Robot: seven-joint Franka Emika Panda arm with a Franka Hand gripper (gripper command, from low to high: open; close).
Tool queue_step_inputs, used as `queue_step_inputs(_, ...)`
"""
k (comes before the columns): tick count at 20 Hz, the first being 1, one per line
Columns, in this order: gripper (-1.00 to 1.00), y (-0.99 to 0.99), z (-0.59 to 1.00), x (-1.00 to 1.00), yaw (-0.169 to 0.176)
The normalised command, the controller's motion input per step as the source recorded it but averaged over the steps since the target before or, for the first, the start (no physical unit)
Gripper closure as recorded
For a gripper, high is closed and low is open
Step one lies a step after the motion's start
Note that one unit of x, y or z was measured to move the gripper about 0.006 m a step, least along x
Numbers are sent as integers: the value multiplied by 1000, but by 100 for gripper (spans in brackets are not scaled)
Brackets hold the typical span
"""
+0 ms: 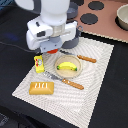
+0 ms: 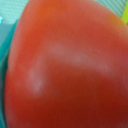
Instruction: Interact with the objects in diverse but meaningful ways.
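Observation:
A red tomato (image 2: pixel 65 65) fills the whole wrist view, blurred and very close. In the exterior view only a red sliver of the tomato (image 1: pixel 51 51) shows under my white hand, at the far edge of the striped mat. My gripper (image 1: pixel 49 47) holds it; its fingers are hidden by the arm and do not show in the wrist view. A yellow packet (image 1: pixel 39 62) lies just in front of the tomato. The yellow banana (image 1: pixel 68 65) rests on a round plate (image 1: pixel 68 73). The bread loaf (image 1: pixel 41 88) sits near the mat's front corner.
A wooden-handled fork (image 1: pixel 70 82) lies in front of the plate and a wooden-handled knife (image 1: pixel 85 58) behind it. A grey-blue pot (image 1: pixel 122 17) stands at the exterior view's top middle on a toy stove with black burners (image 1: pixel 89 19). The striped mat (image 1: pixel 95 85) lies on a dark table.

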Motion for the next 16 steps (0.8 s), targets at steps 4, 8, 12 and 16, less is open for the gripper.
queue_step_inputs(4, 100, 224, 249, -886, -50)
queue_step_inputs(8, 100, 351, 629, -721, -59)
queue_step_inputs(12, 100, 244, 179, -410, -42)
queue_step_inputs(16, 100, 116, -116, -169, -14)
